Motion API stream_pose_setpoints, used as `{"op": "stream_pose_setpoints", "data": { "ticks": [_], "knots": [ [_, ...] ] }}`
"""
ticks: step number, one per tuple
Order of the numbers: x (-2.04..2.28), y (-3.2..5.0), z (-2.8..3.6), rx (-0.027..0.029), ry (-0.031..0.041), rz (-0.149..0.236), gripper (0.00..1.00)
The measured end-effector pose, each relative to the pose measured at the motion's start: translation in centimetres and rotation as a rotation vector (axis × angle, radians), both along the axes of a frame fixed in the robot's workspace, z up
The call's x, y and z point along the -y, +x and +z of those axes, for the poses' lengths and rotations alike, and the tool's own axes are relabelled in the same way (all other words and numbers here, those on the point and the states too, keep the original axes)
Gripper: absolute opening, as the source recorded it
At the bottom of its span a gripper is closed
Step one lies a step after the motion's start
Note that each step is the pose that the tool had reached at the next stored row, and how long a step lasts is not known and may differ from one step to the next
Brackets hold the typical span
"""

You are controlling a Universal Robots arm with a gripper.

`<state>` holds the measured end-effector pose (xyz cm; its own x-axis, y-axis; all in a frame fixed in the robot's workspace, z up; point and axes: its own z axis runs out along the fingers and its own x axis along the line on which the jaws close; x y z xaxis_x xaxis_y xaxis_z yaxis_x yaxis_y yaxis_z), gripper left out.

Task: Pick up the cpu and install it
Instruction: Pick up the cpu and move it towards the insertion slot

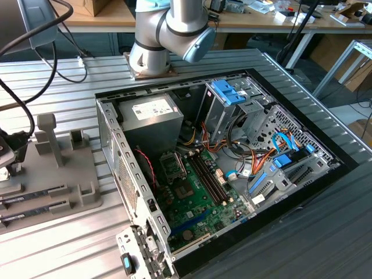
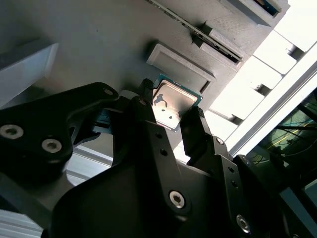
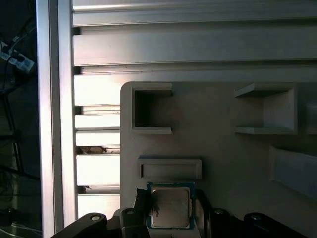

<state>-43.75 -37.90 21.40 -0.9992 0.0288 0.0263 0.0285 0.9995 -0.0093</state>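
The cpu [image 2: 174,100] is a flat square chip with a pale metal top and a green rim. In both wrist views it sits between the black fingers of my gripper [image 2: 169,106], over the grey holder tray [image 2: 99,44]. One finger [image 2: 146,94] presses one side of the chip and the other finger [image 2: 194,126] presses the opposite side. In the first wrist view the cpu [image 3: 170,208] lies just beside a low rectangular block of the tray [image 3: 223,158], with my gripper [image 3: 171,207] shut around it. The exterior view has the gripper [image 1: 7,165] at its far left edge, over the tray [image 1: 70,180].
An open computer case [image 1: 110,133] lies on the slatted metal table [image 1: 58,87], with the motherboard's socket frame [image 1: 173,165] near its middle. Dark memory sticks [image 1: 32,197] rest on the tray. The arm's base [image 1: 151,58] stands behind the case. Cables hang at the exterior view's left.
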Motion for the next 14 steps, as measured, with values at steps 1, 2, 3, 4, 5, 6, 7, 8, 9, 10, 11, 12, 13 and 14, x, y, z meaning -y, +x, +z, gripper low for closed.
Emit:
{"op": "stream_pose_setpoints", "data": {
  "ticks": [1, 2, 3, 4, 5, 6, 7, 8, 9, 10, 11, 12, 13, 14],
  "knots": [
    [0.00, 0.00, 0.08, -0.0001, 0.0000, 0.000, 0.47],
    [0.00, 0.00, 0.13, -0.0001, 0.0000, 0.000, 0.47],
    [0.00, 0.00, 0.16, 0.0001, 0.0002, 0.000, 0.47],
    [0.00, 0.00, 0.18, 0.0001, 0.0002, 0.000, 0.47],
    [0.00, 0.00, 0.20, 0.0000, 0.0001, 0.000, 0.47],
    [0.00, 0.00, 0.22, 0.0000, 0.0001, 0.000, 0.47],
    [0.00, 0.00, 0.23, -0.0001, 0.0003, 0.000, 0.47],
    [0.00, 0.00, 0.24, -0.0001, 0.0005, 0.000, 0.47],
    [-0.01, 0.00, 0.28, -0.0001, 0.0008, 0.000, 0.47],
    [0.00, 0.00, 0.32, -0.0002, 0.0010, 0.000, 0.47],
    [0.00, 0.00, 0.35, -0.0002, 0.0011, 0.000, 0.47],
    [0.00, 0.00, 0.37, -0.0002, 0.0012, 0.000, 0.47],
    [0.00, 0.00, 0.41, -0.0002, 0.0017, 0.000, 0.47],
    [0.00, 0.00, 0.45, -0.0002, 0.0022, 0.000, 0.47]
  ]
}}
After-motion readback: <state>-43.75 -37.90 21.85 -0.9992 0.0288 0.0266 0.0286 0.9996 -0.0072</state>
